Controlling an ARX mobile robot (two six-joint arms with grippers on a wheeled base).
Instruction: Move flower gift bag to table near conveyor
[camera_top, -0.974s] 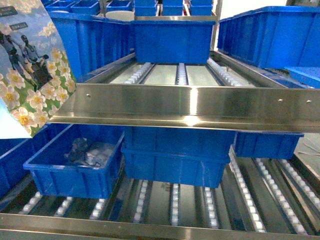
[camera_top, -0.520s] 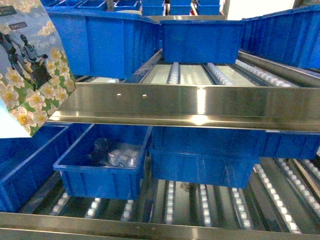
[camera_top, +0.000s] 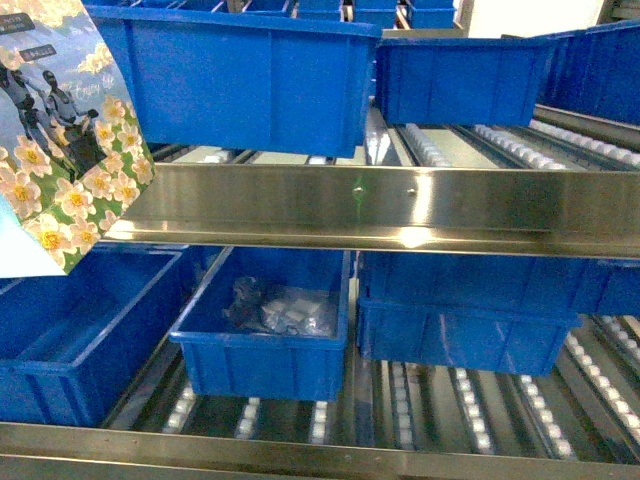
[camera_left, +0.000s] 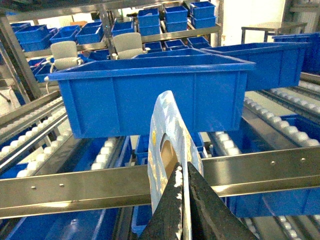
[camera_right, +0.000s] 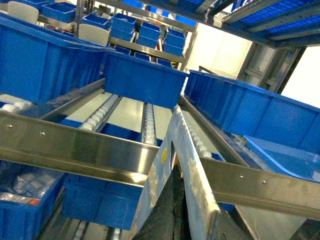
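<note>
Looking down my left wrist camera, I see the left gripper (camera_left: 183, 200) with its dark fingers (camera_left: 167, 212) pressed together on the top edge of the flower gift bag (camera_left: 167, 145), seen edge-on with its cut-out handle just above the tips. On my right wrist camera the right gripper (camera_right: 172, 207) is pinched on the rim of the same bag (camera_right: 187, 165), pale and faintly mottled. In the head view the flower gift bag (camera_top: 65, 130) hangs at the left edge, in the air before the conveyor (camera_top: 400, 205) and well above its lower lanes. Beyond its steel front rail, a blue bin (camera_top: 265, 335) on the lower white rollers holds some wrapped packets (camera_top: 280, 310). On the upper lane a larger blue bin (camera_top: 240, 75) sits, with more behind.
</note>
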